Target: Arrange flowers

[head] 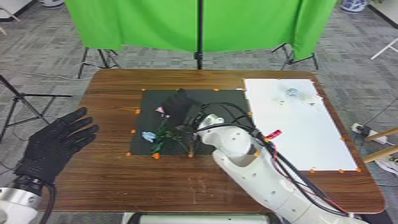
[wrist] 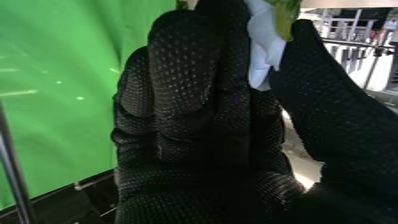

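Note:
Over the black mat point(head: 151, 98) in the head view is my right hand point(head: 180, 106). In the right wrist view, my right hand point(wrist: 187, 75) has a white flower point(wrist: 265, 42) with some green pinched between thumb and fingers. Beside the arm on the mat lie a blue flower point(head: 149, 136), a pink flower point(head: 161, 110) and green stems point(head: 158, 145); the forearm and cables partly cover this area. My left hand point(head: 60, 144) is at the table's left edge, fingers straight and holding nothing.
A white board point(head: 298, 135) lies on the table's right side, with small pale shapes point(head: 291, 92) near its far end. Orange markers edge the mat and board. The brown table point(head: 111, 170) stands before a green curtain point(head: 142, 25) on stands. Cables run along my right arm.

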Controlling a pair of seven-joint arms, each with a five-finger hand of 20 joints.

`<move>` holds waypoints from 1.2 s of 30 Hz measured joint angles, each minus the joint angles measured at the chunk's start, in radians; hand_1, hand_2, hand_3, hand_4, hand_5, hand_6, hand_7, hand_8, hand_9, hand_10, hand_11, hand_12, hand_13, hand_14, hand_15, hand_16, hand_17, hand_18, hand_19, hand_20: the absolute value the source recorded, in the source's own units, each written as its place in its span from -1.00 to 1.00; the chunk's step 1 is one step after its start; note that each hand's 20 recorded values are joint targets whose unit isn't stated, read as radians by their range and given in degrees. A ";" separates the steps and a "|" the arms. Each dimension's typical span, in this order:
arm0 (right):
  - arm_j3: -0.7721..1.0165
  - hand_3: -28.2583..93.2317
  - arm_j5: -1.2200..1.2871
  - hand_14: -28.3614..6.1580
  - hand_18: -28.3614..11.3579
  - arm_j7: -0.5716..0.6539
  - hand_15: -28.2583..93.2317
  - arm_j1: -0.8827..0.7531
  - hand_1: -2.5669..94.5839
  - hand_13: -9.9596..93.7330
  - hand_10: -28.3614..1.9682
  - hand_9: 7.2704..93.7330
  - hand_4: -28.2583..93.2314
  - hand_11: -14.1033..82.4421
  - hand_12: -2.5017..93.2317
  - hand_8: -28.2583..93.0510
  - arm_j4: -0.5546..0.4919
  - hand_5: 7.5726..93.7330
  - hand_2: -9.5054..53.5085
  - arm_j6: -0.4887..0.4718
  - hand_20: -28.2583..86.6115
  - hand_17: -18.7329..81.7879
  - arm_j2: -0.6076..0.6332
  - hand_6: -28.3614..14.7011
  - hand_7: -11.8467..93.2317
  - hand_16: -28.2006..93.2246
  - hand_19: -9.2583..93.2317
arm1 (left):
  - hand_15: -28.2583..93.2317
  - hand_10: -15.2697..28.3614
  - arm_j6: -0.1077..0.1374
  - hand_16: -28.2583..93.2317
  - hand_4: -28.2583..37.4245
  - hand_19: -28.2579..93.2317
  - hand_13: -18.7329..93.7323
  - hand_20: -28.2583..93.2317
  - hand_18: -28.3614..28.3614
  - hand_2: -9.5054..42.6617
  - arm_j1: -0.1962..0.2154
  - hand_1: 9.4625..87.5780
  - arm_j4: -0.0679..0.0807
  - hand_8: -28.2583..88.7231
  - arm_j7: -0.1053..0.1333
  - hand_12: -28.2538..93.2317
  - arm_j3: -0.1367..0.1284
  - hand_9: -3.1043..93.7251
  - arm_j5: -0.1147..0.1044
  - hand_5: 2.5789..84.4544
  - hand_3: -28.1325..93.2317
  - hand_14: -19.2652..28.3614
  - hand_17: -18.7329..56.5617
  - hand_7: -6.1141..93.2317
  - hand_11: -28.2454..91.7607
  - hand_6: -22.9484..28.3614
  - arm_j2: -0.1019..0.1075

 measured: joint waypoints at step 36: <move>0.062 0.83 -0.090 0.53 -0.39 -0.009 0.48 0.000 -0.32 0.60 0.57 0.64 -1.00 0.00 -0.43 -0.87 -0.012 0.40 -1.00 -0.159 0.25 -0.07 -0.026 0.51 -0.12 -0.13 0.68 | 0.03 0.26 0.000 -0.55 -0.85 0.19 -0.26 -0.43 0.74 -0.61 0.008 -0.59 0.001 -0.70 0.002 -0.31 0.001 -0.35 0.000 -0.19 0.65 0.43 -0.79 -0.45 -0.11 -0.01 0.000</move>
